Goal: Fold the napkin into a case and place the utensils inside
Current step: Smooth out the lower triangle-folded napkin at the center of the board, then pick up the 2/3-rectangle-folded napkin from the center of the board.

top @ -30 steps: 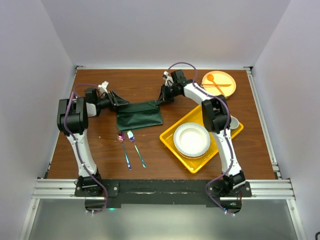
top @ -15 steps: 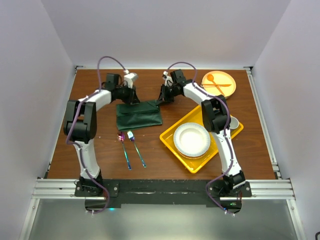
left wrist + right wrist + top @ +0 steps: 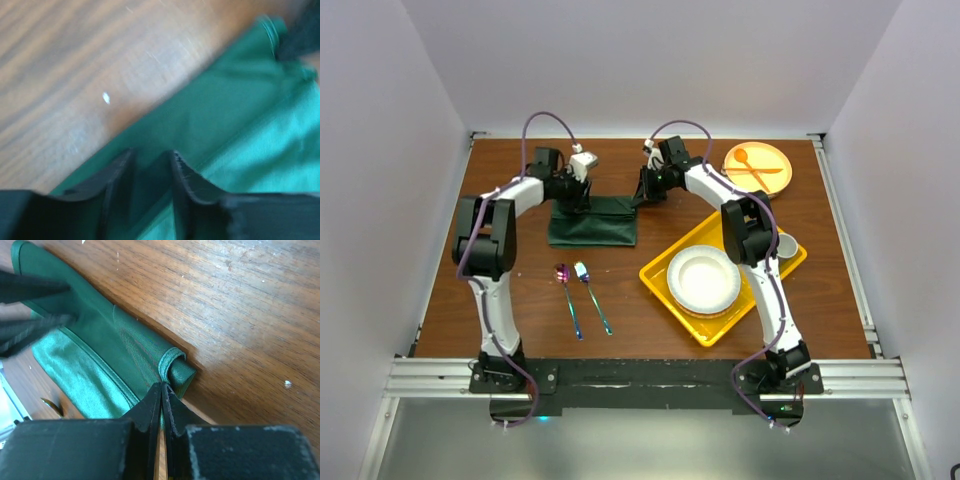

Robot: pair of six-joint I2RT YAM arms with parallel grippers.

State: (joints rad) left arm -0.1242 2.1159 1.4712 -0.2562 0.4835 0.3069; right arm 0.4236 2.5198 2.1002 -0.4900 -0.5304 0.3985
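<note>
At the table's ten o'clock lies the napkin (image 3: 592,221), half folded, I think. The right gripper (image 3: 161,386) pinches its one o'clock corner. The left gripper (image 3: 150,159) stands a little apart at eleven o'clock. Next, it should grab so both can fold.

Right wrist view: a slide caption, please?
Right hand pinches a corner of the green napkin on the wooden table.

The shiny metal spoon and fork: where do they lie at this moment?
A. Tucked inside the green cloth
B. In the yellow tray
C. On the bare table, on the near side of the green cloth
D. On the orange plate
C: the metal spoon and fork lie side by side on the wooden table, apart from the green cloth and nearer the arm bases.
</note>
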